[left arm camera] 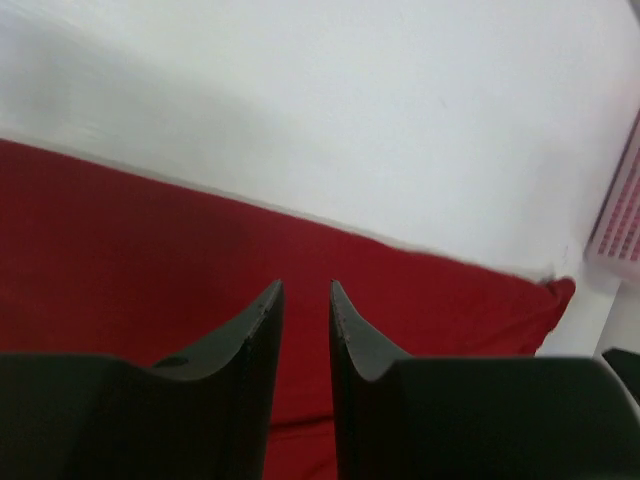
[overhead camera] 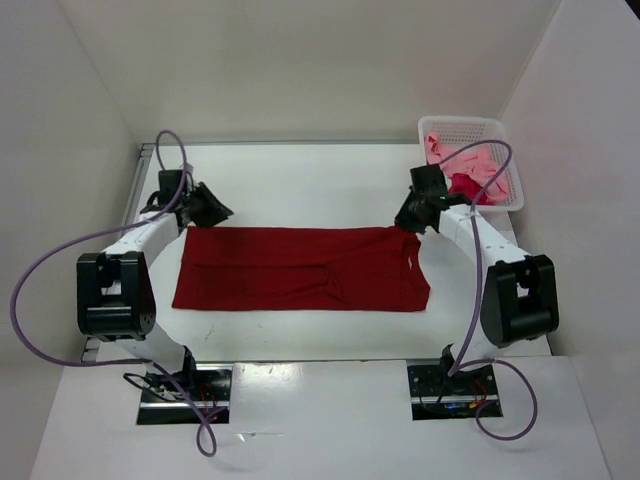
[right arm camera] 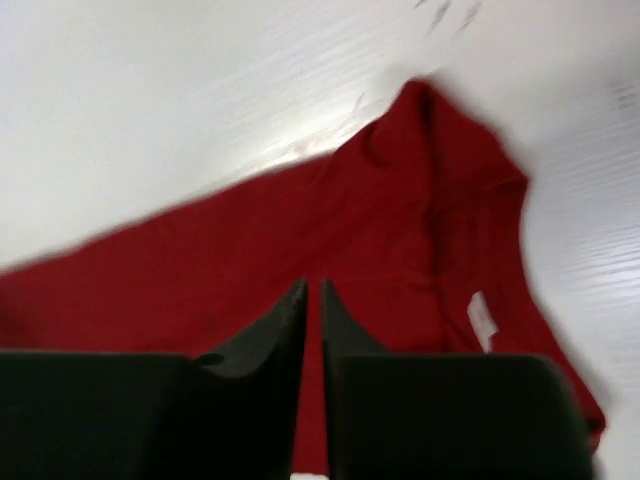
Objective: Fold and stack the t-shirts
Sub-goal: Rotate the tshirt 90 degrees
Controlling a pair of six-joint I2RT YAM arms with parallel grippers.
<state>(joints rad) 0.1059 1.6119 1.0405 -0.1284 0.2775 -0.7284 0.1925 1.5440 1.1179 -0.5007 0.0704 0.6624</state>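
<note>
Left gripper [left arm camera: 306, 285] is open a crack above your red shirt [overhead camera: 300, 268]; right gripper [right arm camera: 312, 285] looks nearly shut, can't tell if it's pinching. Soft cloth, flat oblong on smooth white table [overhead camera: 300, 180], white walls [overhead camera: 300, 70].

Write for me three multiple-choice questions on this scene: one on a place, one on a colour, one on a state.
1. Where does the basket stand?
A. far left corner
B. far right corner
C. between the arm bases

2. What colour is the shirt on the table?
A. white
B. blue
C. dark red

3. How does this shirt lie?
A. spread flat
B. crumpled in a ball
C. hanging from a gripper

Answers:
1 B: the top view shows it at the table's far right.
2 C: all three views show dark red cloth.
3 A: it lies flat on the table.
</note>
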